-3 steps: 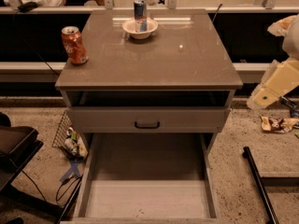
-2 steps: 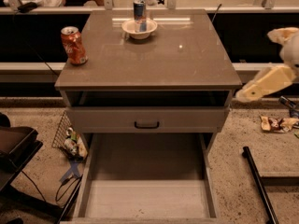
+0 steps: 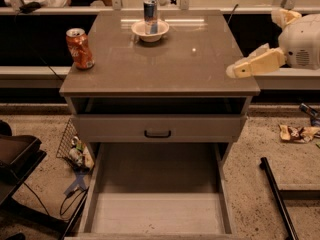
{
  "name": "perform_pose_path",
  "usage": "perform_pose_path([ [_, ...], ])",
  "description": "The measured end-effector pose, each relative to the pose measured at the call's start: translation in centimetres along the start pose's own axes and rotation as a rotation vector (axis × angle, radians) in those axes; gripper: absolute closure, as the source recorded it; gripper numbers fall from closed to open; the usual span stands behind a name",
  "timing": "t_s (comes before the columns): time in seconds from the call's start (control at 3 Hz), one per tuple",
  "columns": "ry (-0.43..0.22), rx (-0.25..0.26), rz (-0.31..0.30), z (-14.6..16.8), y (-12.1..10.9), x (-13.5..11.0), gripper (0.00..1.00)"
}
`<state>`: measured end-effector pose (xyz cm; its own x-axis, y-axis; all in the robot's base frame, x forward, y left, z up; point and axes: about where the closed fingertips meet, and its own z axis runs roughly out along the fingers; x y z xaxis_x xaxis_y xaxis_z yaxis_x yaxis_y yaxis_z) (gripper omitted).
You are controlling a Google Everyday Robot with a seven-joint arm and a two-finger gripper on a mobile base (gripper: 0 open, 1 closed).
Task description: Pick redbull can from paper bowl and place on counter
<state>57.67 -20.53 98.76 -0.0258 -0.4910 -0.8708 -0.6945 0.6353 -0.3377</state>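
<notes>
The redbull can (image 3: 150, 12) stands upright in the white paper bowl (image 3: 150, 31) at the far middle of the grey-brown counter (image 3: 160, 59). My gripper (image 3: 237, 70) is at the counter's right edge, its pale fingers pointing left, well to the right of and nearer than the bowl. It holds nothing.
An orange soda can (image 3: 80, 48) stands on the counter's left side. The bottom drawer (image 3: 157, 194) is pulled out toward me, the upper drawer (image 3: 157, 128) is shut. A wire basket (image 3: 75, 146) and cables lie on the floor left; litter (image 3: 297, 131) and a black bar (image 3: 280, 199) lie right.
My gripper has moved left and farther away, from beside the cabinet's right side to the counter's right edge. The cans and bowl have not moved.
</notes>
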Motion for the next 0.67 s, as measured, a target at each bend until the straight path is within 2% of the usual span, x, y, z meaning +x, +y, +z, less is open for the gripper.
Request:
perform_pose_path([
  [0.33,0.000,0.000,0.000,0.0,0.0,0.0,0.00],
  [0.67,-0.066,0.020,0.018,2.3,-1.0,-1.0,0.00],
])
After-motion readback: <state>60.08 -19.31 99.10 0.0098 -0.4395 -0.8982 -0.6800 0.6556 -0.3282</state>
